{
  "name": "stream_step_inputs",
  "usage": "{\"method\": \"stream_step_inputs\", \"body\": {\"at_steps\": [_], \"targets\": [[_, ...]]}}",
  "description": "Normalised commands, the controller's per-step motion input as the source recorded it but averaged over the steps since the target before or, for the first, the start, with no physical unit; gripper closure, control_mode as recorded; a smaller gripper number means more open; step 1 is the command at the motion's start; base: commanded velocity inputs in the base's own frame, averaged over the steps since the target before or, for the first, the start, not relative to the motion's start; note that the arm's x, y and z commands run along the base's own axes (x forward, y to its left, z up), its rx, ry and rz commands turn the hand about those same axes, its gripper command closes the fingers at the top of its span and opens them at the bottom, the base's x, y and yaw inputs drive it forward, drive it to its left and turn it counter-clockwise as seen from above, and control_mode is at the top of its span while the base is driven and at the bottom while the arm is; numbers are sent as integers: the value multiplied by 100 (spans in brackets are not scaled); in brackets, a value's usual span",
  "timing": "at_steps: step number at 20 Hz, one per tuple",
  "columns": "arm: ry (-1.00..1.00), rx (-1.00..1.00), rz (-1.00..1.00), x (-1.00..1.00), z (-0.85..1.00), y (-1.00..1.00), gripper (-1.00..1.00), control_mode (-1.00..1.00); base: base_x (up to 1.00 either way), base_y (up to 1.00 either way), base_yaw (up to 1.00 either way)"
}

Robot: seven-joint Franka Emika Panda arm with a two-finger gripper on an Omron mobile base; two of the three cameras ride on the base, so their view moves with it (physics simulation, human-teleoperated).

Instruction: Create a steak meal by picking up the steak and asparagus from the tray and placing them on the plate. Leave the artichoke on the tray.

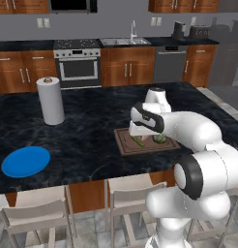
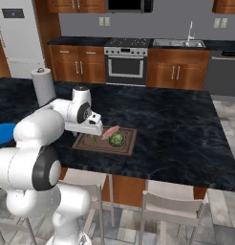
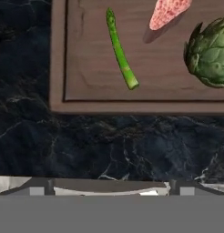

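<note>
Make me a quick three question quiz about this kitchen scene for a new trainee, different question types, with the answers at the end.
1. True or false: the steak already lies on the plate.
2. Multiple choice: on the tray, what lies between the asparagus and the artichoke in the hand view? A) a paper towel roll B) the steak C) a knife
3. Fill in: the gripper is ____ and holds nothing.

Key:
1. False. All three foods sit on the tray; the plate is bare, far off on the counter.
2. B
3. open
</note>
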Motion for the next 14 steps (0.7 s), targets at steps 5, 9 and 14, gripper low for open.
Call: {"method": "stream_step_inputs", "body": {"at_steps": [5,9,14], "targets": [[0,0,0,31,-35,0,-100,-100,0,0,0],[0,0,0,24,-44,0,-100,-100,0,0,0],[0,0,0,28,-40,-3,-100,-100,0,0,0]]}}
